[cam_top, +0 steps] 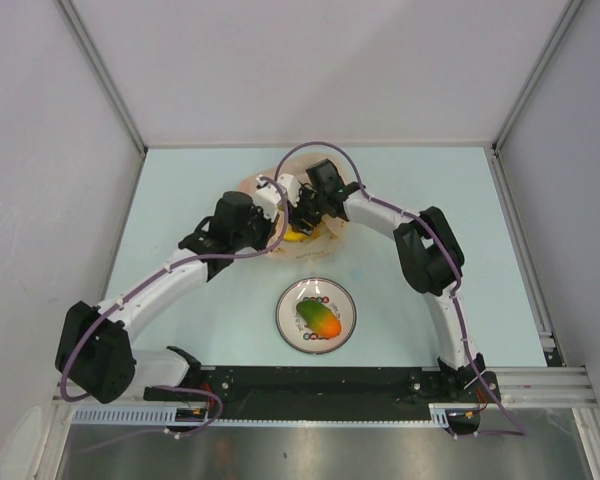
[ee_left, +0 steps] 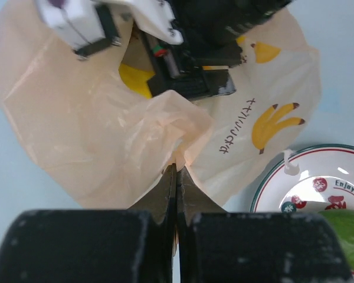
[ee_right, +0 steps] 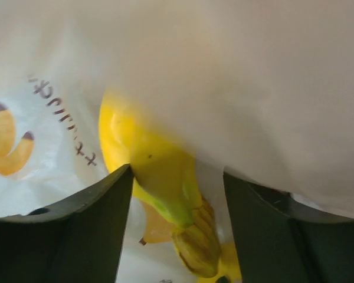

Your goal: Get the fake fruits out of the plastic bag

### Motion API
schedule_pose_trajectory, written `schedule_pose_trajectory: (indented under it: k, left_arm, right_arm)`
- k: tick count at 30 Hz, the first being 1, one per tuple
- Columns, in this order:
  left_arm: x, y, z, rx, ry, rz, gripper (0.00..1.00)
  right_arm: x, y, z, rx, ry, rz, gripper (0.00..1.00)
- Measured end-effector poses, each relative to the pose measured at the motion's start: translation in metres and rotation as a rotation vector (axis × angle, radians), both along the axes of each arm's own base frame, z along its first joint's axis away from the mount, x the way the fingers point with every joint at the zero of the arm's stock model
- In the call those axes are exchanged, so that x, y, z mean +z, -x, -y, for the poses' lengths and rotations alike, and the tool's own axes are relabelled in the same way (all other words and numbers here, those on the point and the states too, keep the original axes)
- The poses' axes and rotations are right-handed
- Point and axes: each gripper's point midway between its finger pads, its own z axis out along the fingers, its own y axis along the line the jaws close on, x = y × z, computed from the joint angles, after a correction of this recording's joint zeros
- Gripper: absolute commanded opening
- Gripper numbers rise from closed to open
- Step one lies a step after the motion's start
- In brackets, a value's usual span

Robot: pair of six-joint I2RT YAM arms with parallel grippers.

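The plastic bag (cam_top: pixel 250 184) lies at the back middle of the table, largely under both arms. In the left wrist view the bag (ee_left: pixel 76 135) is pale orange with printed bananas, and my left gripper (ee_left: pixel 177 167) is shut on a fold of its edge. My right gripper (ee_right: pixel 177 177) is inside the bag, open, with a yellow banana bunch (ee_right: pixel 165 177) between its fingers and touching the left one. From above, the left gripper (cam_top: pixel 280 212) and right gripper (cam_top: pixel 302 222) meet over a yellow fruit (cam_top: pixel 295 238). A green-red mango (cam_top: pixel 320 318) lies on the plate. Other fruits are hidden.
A round white plate (cam_top: pixel 290 300) with a red and green rim sits in front of the bag, near the middle of the table; it also shows in the left wrist view (ee_left: pixel 271 183). Grey walls enclose the table on three sides.
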Motion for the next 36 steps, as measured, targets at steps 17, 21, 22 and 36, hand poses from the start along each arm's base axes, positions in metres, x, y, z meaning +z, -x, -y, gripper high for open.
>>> schedule_pose_trajectory:
  k: [17,21,22,36]
  left_arm:
    - [-0.007,-0.010,-0.006,0.034,0.047,-0.049,0.00]
    - [-0.006,-0.011,-0.003,0.021,0.058,-0.048,0.00]
    - [-0.006,-0.011,-0.002,0.018,0.062,-0.047,0.00]
    - [0.019,-0.022,0.003,0.004,0.077,0.018,0.00]
  right_arm:
    - [0.053,0.089,0.041,0.101,-0.009,-0.143,0.08]
    - [0.102,0.124,0.050,0.115,-0.081,-0.175,0.08]
    - [0.109,0.133,0.053,0.123,-0.093,-0.193,0.08]
    - [0.105,0.238,0.072,0.142,-0.015,-0.548,0.05]
